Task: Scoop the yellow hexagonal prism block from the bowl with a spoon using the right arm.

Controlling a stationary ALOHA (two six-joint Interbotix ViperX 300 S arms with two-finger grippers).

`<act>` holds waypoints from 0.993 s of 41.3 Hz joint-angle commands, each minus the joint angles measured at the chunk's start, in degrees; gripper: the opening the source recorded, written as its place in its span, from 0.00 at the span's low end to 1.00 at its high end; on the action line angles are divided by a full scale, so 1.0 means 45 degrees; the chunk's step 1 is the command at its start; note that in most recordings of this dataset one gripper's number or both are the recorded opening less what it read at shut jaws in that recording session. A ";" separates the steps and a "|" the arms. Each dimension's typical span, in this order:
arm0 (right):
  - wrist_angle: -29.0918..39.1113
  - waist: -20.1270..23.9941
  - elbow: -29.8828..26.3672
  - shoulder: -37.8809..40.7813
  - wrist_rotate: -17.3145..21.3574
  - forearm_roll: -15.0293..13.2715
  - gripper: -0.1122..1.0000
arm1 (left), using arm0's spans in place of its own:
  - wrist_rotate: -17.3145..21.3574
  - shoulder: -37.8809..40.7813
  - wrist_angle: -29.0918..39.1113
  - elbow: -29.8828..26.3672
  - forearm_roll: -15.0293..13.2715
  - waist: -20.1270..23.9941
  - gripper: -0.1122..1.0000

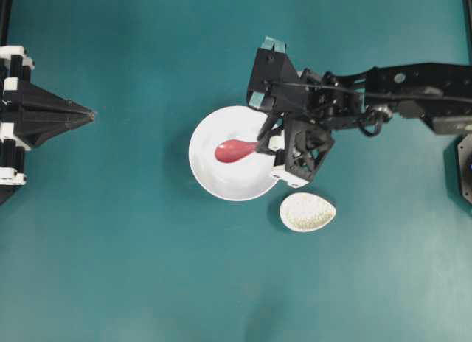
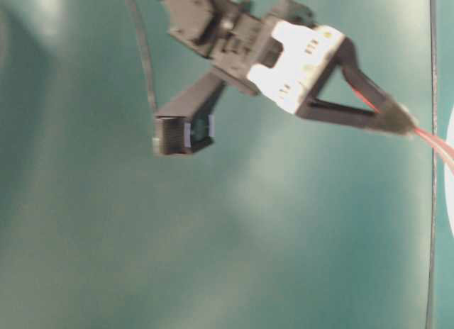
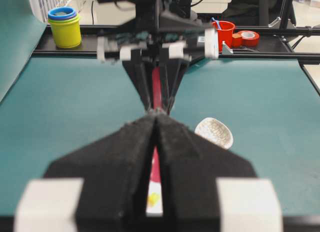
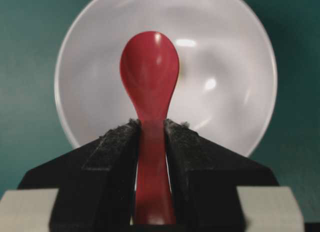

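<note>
Overhead, the right gripper (image 1: 264, 144) clamps the spoon (image 1: 234, 150) over the bowl (image 1: 210, 176); the left gripper (image 1: 90, 116) sits pinched together, far left. From the left wrist, the yellow hexagonal prism block (image 3: 153, 198) peeks, blurred. From the right wrist, the scoop hides it.

A black arm (image 2: 213, 31) with a white block reaches from the top edge toward the right over the teal surface (image 2: 213, 237). Its gripper (image 2: 401, 121) narrows to a point, holding a pink-red spoon handle (image 2: 434, 141).
</note>
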 commanded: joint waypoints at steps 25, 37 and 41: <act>0.5176 -0.0176 -0.2422 0.0957 0.0332 -0.0313 0.30 | 0.0020 0.0098 -0.0059 -0.0195 0.0039 0.0020 0.11; 0.4375 -0.0293 -0.2402 0.1602 0.0215 -0.0488 0.30 | 0.0020 0.0078 -0.0039 -0.0195 0.0039 0.0020 0.11; 0.4102 -0.0273 -0.2402 0.1699 0.0176 -0.0488 0.30 | 0.0020 0.0078 -0.0039 -0.0195 0.0020 0.0020 0.10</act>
